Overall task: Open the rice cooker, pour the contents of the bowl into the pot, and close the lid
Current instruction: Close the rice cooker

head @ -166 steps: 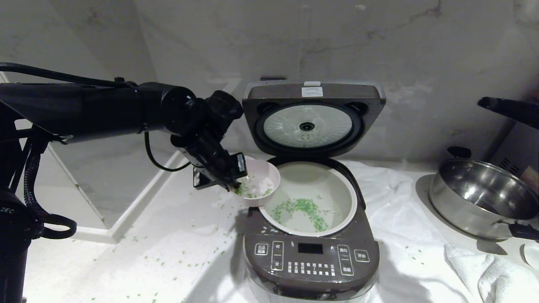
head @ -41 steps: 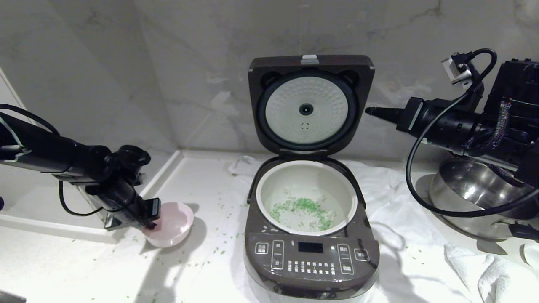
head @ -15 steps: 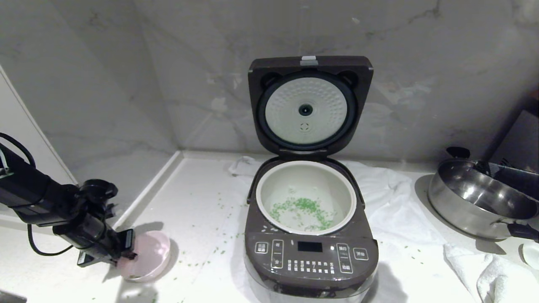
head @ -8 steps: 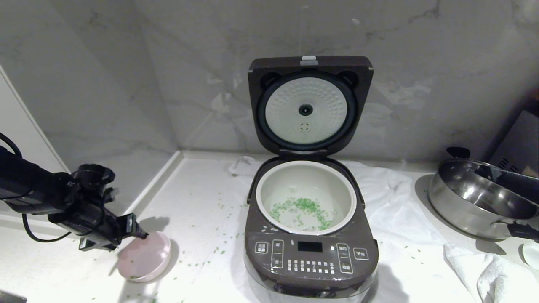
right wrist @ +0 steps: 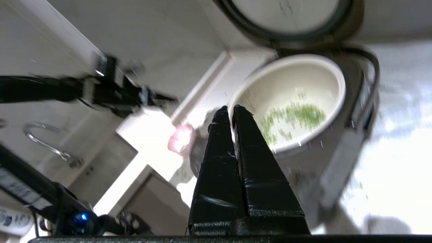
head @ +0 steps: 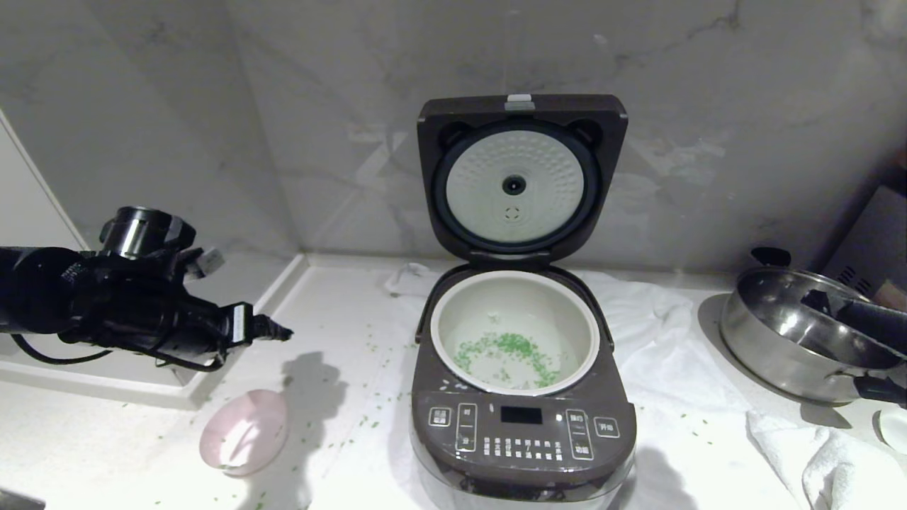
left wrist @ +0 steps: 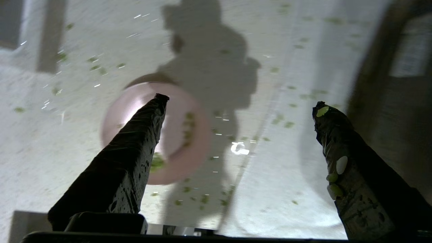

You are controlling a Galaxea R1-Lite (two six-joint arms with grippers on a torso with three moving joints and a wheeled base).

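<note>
Rice cooker [head: 523, 397] mid-counter, lid [head: 521, 177] upright, pot [head: 515, 333] holding green bits [head: 510, 353]. Pink bowl [head: 244, 432] on counter [head: 333, 368] left of cooker, apart from left gripper [head: 273, 331] above, fingers spread, empty. Right gripper [right wrist: 233, 109] pressed together, empty, right of cooker. Steel pan [head: 801, 333] far right.

Overhead light blows out the white counter [head: 340, 397], casting hard shadows; both wrist views are motion-blurred.
</note>
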